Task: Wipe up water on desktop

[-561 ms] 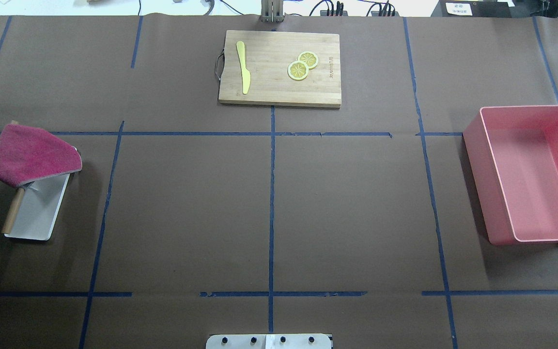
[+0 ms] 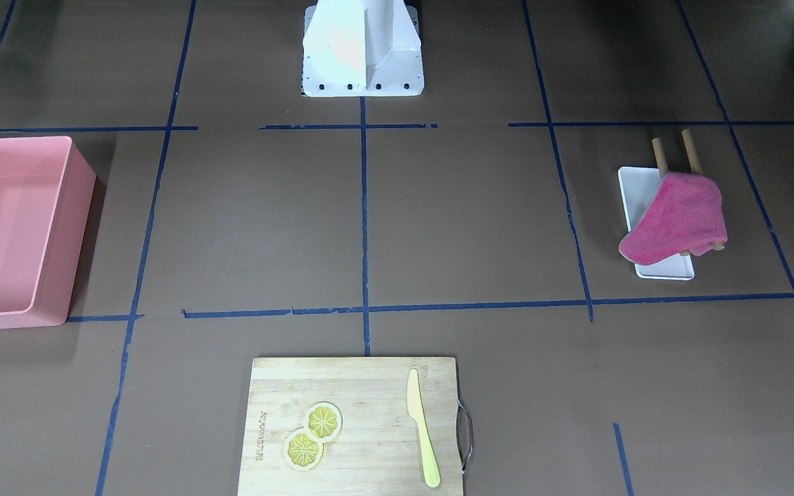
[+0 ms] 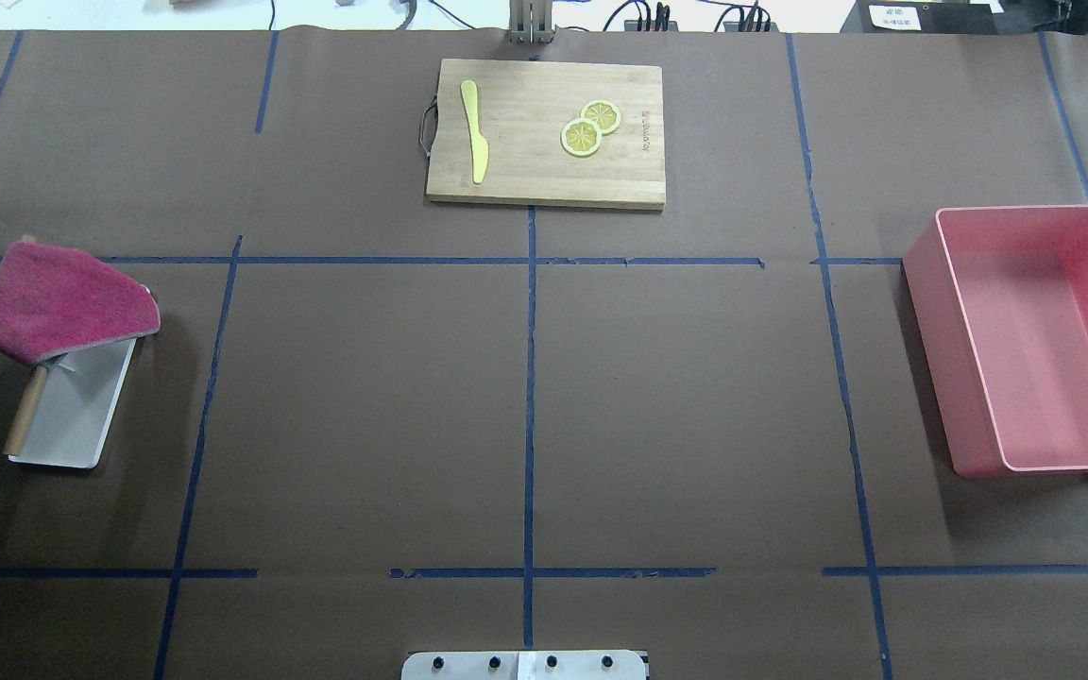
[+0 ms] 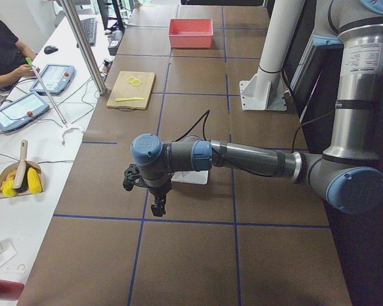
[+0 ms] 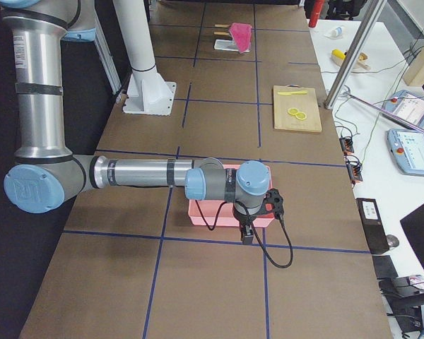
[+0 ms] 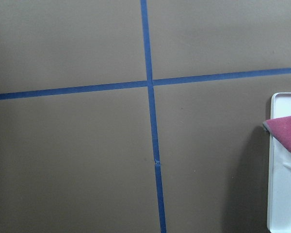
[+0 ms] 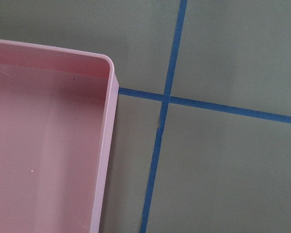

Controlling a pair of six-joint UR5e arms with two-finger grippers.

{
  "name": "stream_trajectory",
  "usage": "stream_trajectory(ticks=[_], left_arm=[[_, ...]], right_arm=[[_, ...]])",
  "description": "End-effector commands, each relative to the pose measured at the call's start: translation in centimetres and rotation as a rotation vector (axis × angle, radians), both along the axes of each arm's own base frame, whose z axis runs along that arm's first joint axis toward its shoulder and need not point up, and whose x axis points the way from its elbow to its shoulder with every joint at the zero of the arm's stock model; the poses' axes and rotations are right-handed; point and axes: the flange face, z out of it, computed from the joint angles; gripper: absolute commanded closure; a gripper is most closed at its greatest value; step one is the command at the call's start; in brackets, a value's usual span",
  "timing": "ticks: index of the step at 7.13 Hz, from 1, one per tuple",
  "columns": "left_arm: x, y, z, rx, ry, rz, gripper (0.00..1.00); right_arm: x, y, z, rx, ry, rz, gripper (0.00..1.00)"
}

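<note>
A magenta cloth point(image 3: 58, 302) drapes over the white tray point(image 3: 72, 420) on the bench point(image 3: 365, 397), left arm point(image 4: 242, 156) apparently just beside it; both jaws' width I cannot tell.

A bamboo board point(image 3: 525, 179) lies far and central, its wire handle to the left; on it a yellow knife point(image 3: 475, 132) lies lengthwise near the handle, and two lemon slices point(image 3: 582, 138) overlap towards the right; a pink bin point(image 3: 926, 312) stands open at the right; at the left a white tray point(image 3: 72, 425) lies under two wooden rods point(image 3: 25, 416), with a magenta cloth point(image 3: 58, 302) draped over their far ends
</note>
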Motion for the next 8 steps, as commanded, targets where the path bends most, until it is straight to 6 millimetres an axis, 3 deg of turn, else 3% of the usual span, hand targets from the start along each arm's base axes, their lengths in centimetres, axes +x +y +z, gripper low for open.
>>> stream_trajectory(ticks=[1,3,6,8], left_arm=[[0.0,0.0,-0.1,0.013,0.006,0.001,0.00],[0.1,0.0,0.6,0.023,0.008,0.005,0.00],[0.9,0.6,-1.8,0.071,0.109,-0.006,0.00],[8.4,-0.2,-6.2,0.005,0.102,-0.008,0.00]], right_arm=[[0.0,0.0,0.1,-0.001,0.000,0.000,0.00],[0.0,0.0,0.1,-0.001,0.000,0.000,0.00],[0.0,0.1,0.2,-0.003,0.000,0.000,0.00],[0.0,0.4,0.3,-0.003,0.000,0.000,0.00]])
